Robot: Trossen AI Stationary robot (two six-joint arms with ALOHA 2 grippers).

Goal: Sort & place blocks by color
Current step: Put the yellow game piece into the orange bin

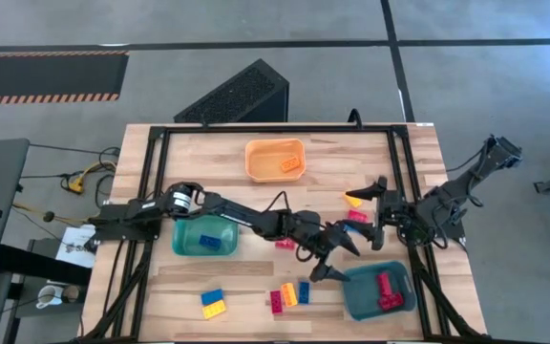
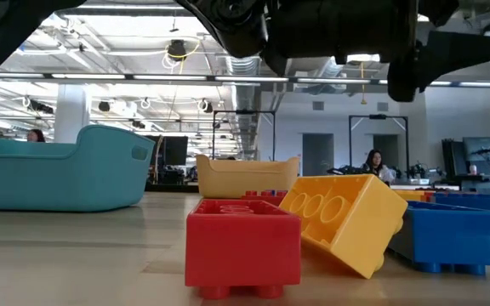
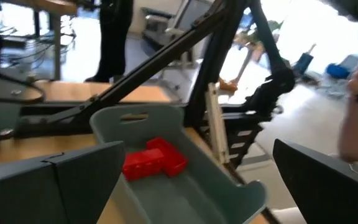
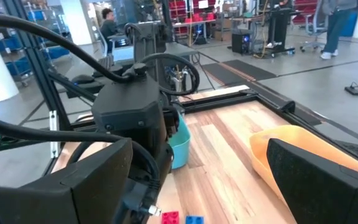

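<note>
Red block (image 2: 242, 246), yellow block (image 2: 343, 221) and blue block (image 2: 458, 238) sit foremost on the worktop (image 1: 256, 277). Left gripper (image 1: 337, 256), fingers wide and empty, hovers beside the grey bin (image 1: 366, 298) holding red blocks (image 3: 153, 159). Right gripper (image 1: 378, 212) waits spread wide near a loose yellow block (image 1: 353, 200).

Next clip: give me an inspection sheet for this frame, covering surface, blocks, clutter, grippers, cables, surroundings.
Surface: wooden table, black frame around it.
Blocks: red blocks in the near-right teal bin; blue block in the left teal bin; one block in the orange bin; loose blocks near the front edge, more mid-table.
Clutter: nothing seen.
Grippers: left gripper open, empty, beside the near-right bin; right gripper open, empty, above the mid-table blocks.
Cables: yellow cable on the floor, left.
Surroundings: black box behind the table; a seated person far back.
</note>
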